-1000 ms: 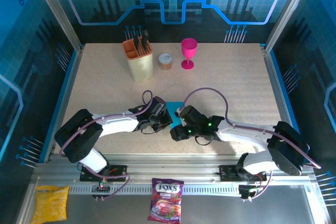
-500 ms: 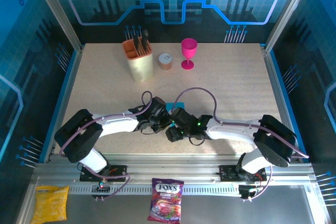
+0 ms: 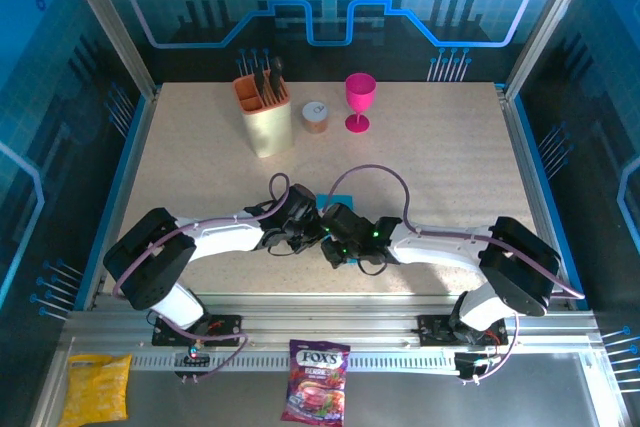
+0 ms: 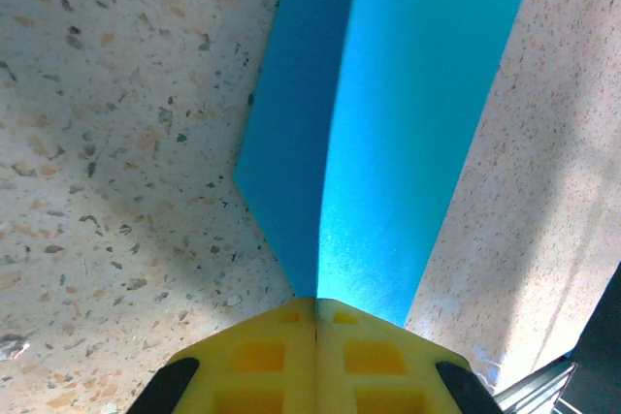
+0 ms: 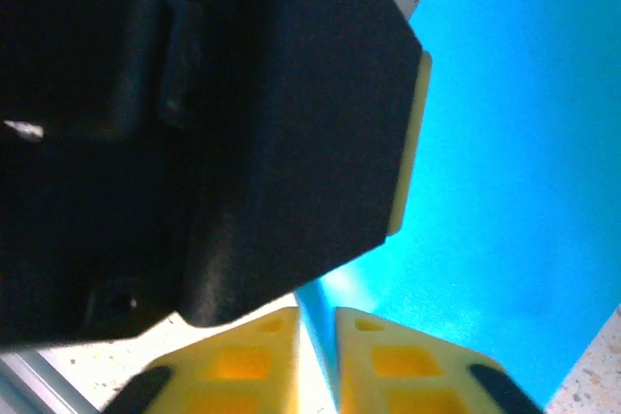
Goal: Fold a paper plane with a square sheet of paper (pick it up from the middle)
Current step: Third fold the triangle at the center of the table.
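The table (image 3: pixel 440 147) is a pale speckled stone-look board, bare over most of its width; glowing blue panels with a circuit pattern wall it in at the back and both sides, held by slanting aluminium posts; a grey metal ledge (image 3: pixel 420 372) runs along the near edge below the arm bases.

At the far side stand a beige knife block (image 3: pixel 266 119) with an orange top and dark handles, a small round tin (image 3: pixel 316 117) just beside it, and a pink goblet (image 3: pixel 360 101) to the right of the tin; all three are well apart from the arms. On the ledge lie a yellow snack bag (image 3: pixel 96 389) at the left and a purple candy bag (image 3: pixel 316 395) near the middle.

Both arms reach inward and meet at the centre of the table, their wrists almost touching; between them lies the square sheet of paper (image 4: pixel 417 94), bright cyan, folded along a long crease with one half darker in shade. The left gripper (image 4: pixel 315 309) has its yellow fingertips pressed together on the crease end of the sheet. The right gripper (image 5: pixel 316 322) has its fingers drawn nearly together with a thin blue edge of the sheet between them, not yet pinched; the left gripper's black body stands across the upper left of the right wrist view, in front of part of the sheet.
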{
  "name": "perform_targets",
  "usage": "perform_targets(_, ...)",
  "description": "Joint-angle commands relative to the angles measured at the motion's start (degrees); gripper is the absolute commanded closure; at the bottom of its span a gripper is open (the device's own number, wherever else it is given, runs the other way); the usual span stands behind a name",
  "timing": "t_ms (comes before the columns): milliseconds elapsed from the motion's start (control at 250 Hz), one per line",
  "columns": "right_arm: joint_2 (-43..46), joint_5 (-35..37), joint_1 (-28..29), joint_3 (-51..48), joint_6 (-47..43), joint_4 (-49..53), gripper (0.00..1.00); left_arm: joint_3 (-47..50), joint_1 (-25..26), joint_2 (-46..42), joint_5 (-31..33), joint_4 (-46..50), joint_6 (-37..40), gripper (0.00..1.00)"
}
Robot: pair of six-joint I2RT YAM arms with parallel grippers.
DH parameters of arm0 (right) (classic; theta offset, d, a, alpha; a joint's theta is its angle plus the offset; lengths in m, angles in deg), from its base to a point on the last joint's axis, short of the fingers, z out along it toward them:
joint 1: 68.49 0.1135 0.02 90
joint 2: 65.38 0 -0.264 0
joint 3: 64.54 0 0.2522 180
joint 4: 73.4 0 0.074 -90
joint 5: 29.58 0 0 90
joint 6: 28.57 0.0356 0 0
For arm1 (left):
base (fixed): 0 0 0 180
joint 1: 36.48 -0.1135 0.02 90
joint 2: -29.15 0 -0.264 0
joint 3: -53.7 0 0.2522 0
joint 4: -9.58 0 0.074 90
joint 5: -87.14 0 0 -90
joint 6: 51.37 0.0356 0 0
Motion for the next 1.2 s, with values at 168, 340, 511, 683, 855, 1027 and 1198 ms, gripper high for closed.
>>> perform_targets(168,-0.39,-0.48,-1.21,1.21,-0.54,1.32,1.0,-0.67,-0.81,-0.96,-0.4,0.76,1.68,0.96)
perform_targets(340,-0.06,-2.81,-2.47,-0.5,-0.3,-0.38,1.0,0.15,-3.4,-4.38,0.34,4.3,6.36,0.65)
perform_targets(511,-0.04,-4.7,-3.48,-2.02,0.14,-2.0,1.0,0.37,-7.43,-8.91,0.0,6.92,12.33,0.64)
perform_targets(683,0.43,-6.57,-3.94,-3.59,0.06,-3.73,1.0,-6.68,-9.67,-5.16,-4.8,7.84,20.57,0.74)
perform_targets(855,1.41,-8.56,-4.82,-5.23,-0.01,-5.01,1.0,-15.47,-9.85,4.52,-11.12,7.23,26.08,0.8)
perform_targets(1027,1.58,-9.23,-5.28,-5.53,0.1,-5.1,1.0,-23.21,-9.76,13.59,-17.3,7.51,29.68,0.84)
perform_targets(1198,1.4,-9.7,-5.55,-5.2,-0.08,-5.12,1.0,-27.42,-9.72,18.5,-19.58,9.38,32.78,0.85)
